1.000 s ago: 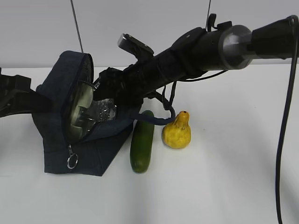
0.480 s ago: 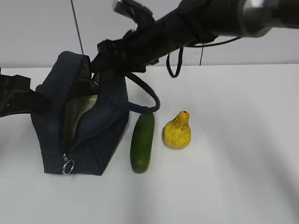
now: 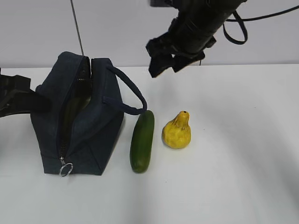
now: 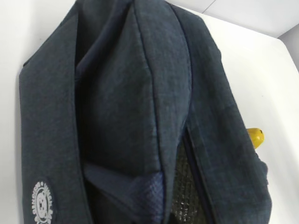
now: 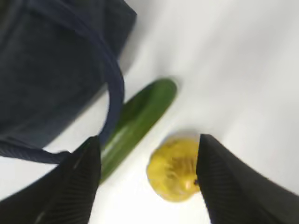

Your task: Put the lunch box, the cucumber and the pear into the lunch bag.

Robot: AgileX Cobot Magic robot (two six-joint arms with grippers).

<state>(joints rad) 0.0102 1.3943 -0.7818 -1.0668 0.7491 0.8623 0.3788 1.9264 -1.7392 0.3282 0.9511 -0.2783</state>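
Right end effector (image 3: 167,63) spread, empty, above cucumber (image 3: 142,147) and pear (image 3: 177,131). Left end effector clenched, beside lunch bag (image 3: 79,116).

A round white printed emblem (image 4: 42,201) is showing on the lunch bag (image 4: 121,116), but its lettering is proving unreadable.
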